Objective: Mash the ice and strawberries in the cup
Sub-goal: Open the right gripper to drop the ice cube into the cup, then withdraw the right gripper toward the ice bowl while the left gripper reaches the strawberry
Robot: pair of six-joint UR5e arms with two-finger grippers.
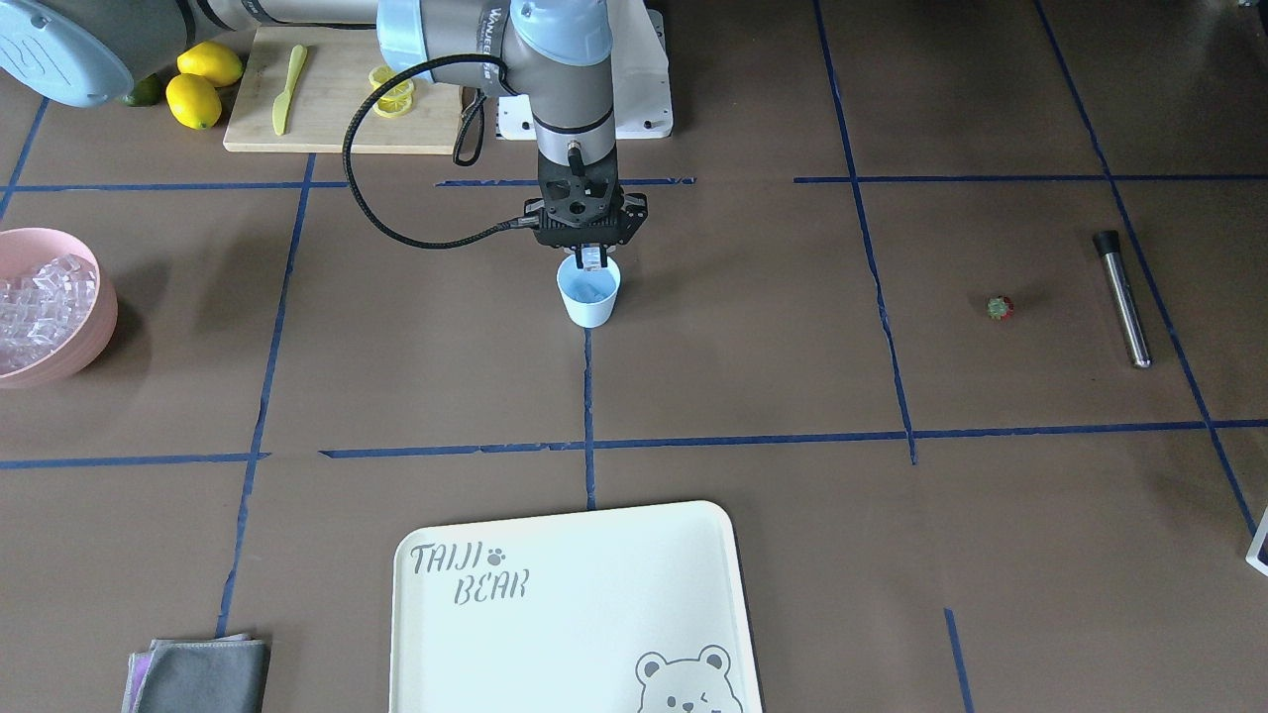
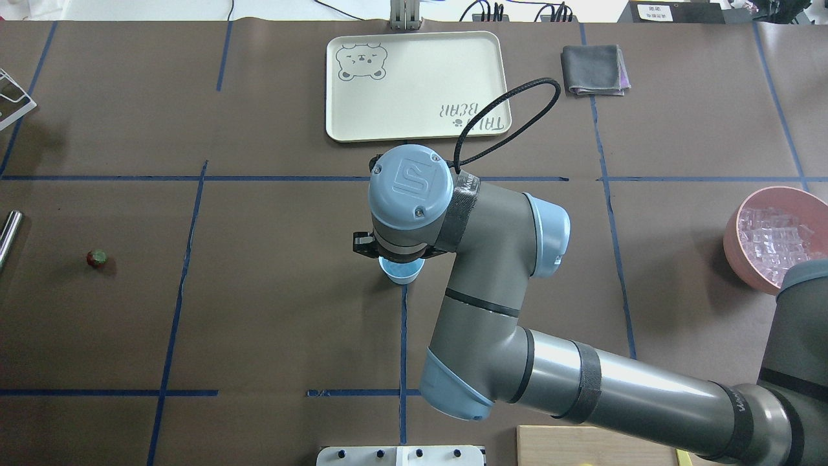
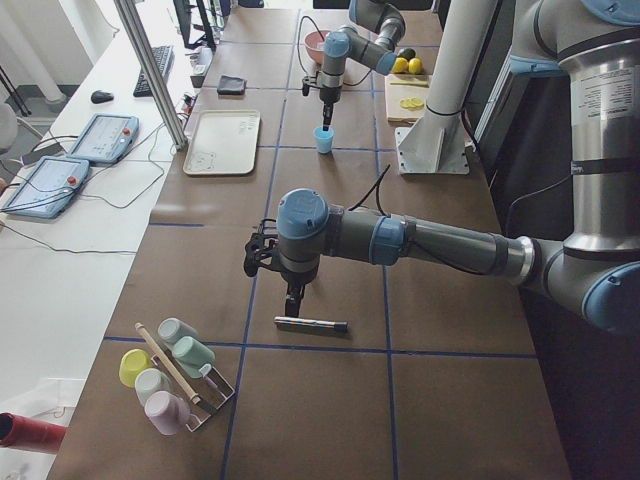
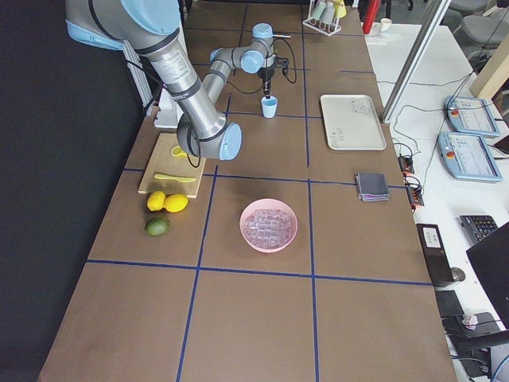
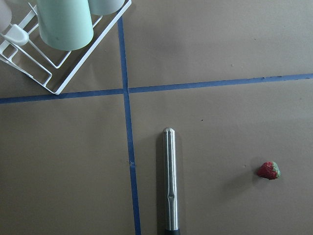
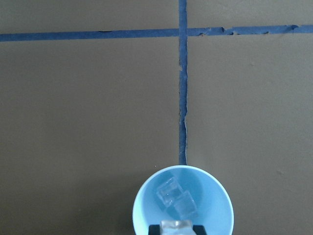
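The light blue cup (image 1: 589,292) stands at the table's middle, and two clear ice cubes (image 6: 176,198) lie in it. My right gripper (image 1: 591,257) hangs just over the cup's rim and is shut on another ice cube (image 6: 177,227), seen between its black fingertips (image 6: 154,229). The strawberry (image 1: 1001,307) lies alone on the table and also shows in the left wrist view (image 5: 269,170). My left gripper (image 3: 293,297) hovers near a steel muddler (image 5: 169,181). I cannot tell if it is open or shut.
A pink bowl (image 1: 99,297) of ice cubes (image 1: 40,297) sits at the table's right-arm end. A cream tray (image 1: 575,604) and grey cloth (image 1: 203,673) lie on the far side. A cutting board (image 1: 337,99), lemons (image 1: 193,99) and a cup rack (image 5: 63,44) stand nearby.
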